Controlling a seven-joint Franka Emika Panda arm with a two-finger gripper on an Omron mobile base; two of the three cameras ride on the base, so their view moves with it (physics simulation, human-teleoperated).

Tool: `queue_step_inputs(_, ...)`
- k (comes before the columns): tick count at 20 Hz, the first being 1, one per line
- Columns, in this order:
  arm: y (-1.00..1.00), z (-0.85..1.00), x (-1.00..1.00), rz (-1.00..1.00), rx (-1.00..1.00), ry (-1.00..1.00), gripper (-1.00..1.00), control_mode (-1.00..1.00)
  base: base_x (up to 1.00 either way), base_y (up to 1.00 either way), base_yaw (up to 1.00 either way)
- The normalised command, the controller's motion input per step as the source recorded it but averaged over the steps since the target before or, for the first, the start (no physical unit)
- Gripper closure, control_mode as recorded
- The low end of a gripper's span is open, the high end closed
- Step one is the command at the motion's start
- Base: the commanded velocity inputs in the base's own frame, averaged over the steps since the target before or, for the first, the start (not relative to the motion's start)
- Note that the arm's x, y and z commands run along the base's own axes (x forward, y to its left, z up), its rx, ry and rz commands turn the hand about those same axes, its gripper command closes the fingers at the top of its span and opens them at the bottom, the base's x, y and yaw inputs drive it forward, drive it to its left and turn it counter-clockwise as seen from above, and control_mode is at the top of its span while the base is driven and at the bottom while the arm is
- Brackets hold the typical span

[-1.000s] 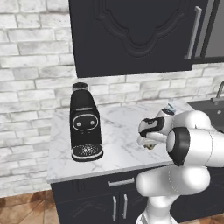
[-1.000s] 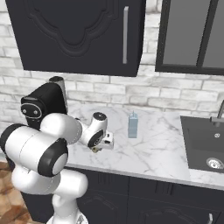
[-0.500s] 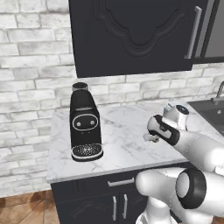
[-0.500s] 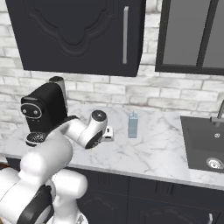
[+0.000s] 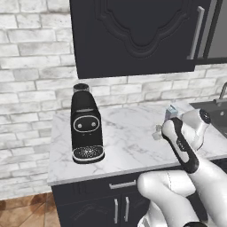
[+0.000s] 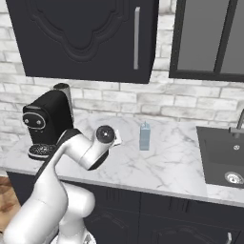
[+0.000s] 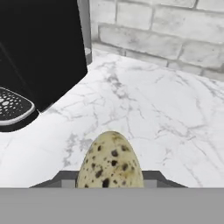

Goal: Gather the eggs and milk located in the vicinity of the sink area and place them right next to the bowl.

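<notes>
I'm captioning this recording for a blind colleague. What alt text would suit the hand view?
A speckled beige egg sits in the shut gripper at the bottom of the picture, above a white marble counter. The black coffee machine stands at upper left, with a pale brick wall along the top.

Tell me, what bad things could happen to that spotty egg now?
The tool is shut on the speckled egg above the hard marble counter, so a slip could probably crack it. The black coffee machine stands close by in the hand view, so a careless swing might knock the egg against it. The milk carton stands upright near the arm, so a wide move might tip it.
</notes>
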Motion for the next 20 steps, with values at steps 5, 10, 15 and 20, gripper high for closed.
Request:
queue_step_inputs(5,-0.09,0.40,-0.37,0.15,0.00,-0.30,1.00,-1.00,0.00,0.00,0.00)
queue_step_inputs(10,-0.08,0.21,-0.33,0.15,0.00,-0.27,1.00,-1.00,0.00,0.00,0.00)
queue_step_inputs(15,0.00,0.35,-0.34,0.12,-0.02,-0.30,1.00,-1.00,0.00,0.00,0.00)
queue_step_inputs(20,0.00,0.36,-0.29,0.11,-0.04,-0.28,1.00,-1.00,0.00,0.00,0.00)
